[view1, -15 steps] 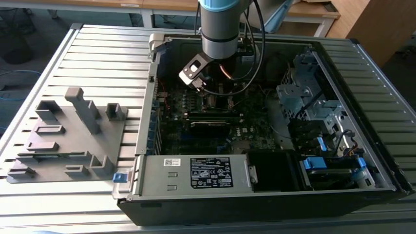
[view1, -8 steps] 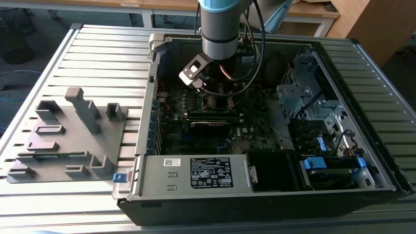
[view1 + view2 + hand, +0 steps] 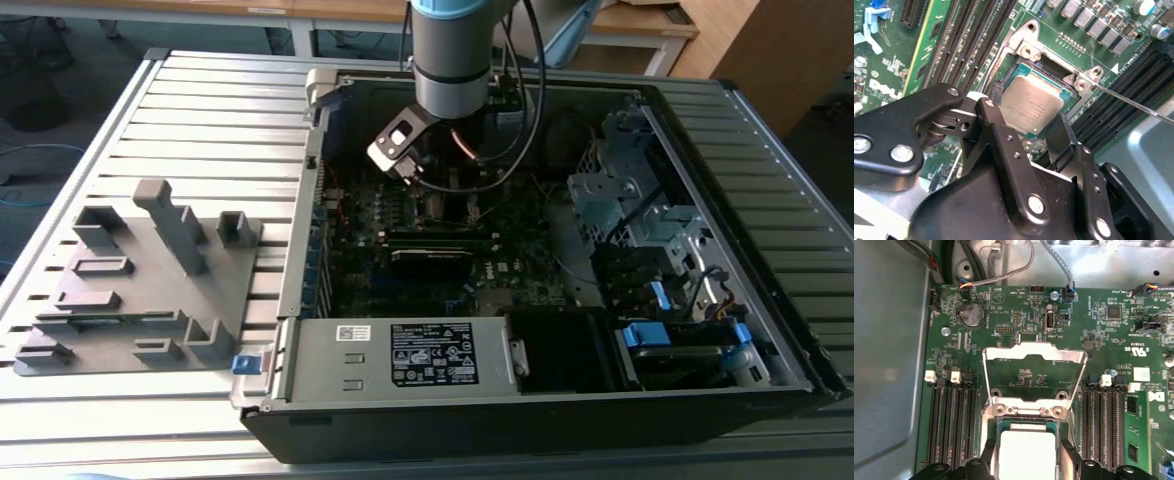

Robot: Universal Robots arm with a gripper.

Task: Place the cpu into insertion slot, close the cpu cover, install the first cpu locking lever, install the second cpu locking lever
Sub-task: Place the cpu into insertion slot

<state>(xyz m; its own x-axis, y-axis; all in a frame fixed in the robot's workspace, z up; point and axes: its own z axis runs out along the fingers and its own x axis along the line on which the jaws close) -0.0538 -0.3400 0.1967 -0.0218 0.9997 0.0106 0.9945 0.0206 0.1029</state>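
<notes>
The cpu point(image 3: 1031, 102) point(image 3: 1026, 452), a flat square chip with a silver-grey top, lies in or just over the insertion slot point(image 3: 1004, 412) point(image 3: 1070, 95) on the green motherboard. My gripper point(image 3: 1026, 112) point(image 3: 1026, 457) straddles it, and the black fingers point(image 3: 999, 130) are just clear of two opposite edges of the chip. The cpu cover point(image 3: 1034, 354) point(image 3: 1024, 37), a silvery frame with a large window, stands swung up and open behind the slot. A thin wire locking lever point(image 3: 1134, 102) sticks out sideways, unlatched. In the exterior view my gripper point(image 3: 404, 165) hangs inside the computer case over the board.
Long black memory slots point(image 3: 951, 425) point(image 3: 1106, 422) flank the socket on both sides. The open case point(image 3: 534, 400) has drive cages point(image 3: 627, 190) at the exterior view's right and cables near the arm. A grey fixture block point(image 3: 140, 280) sits on the slatted table at the left.
</notes>
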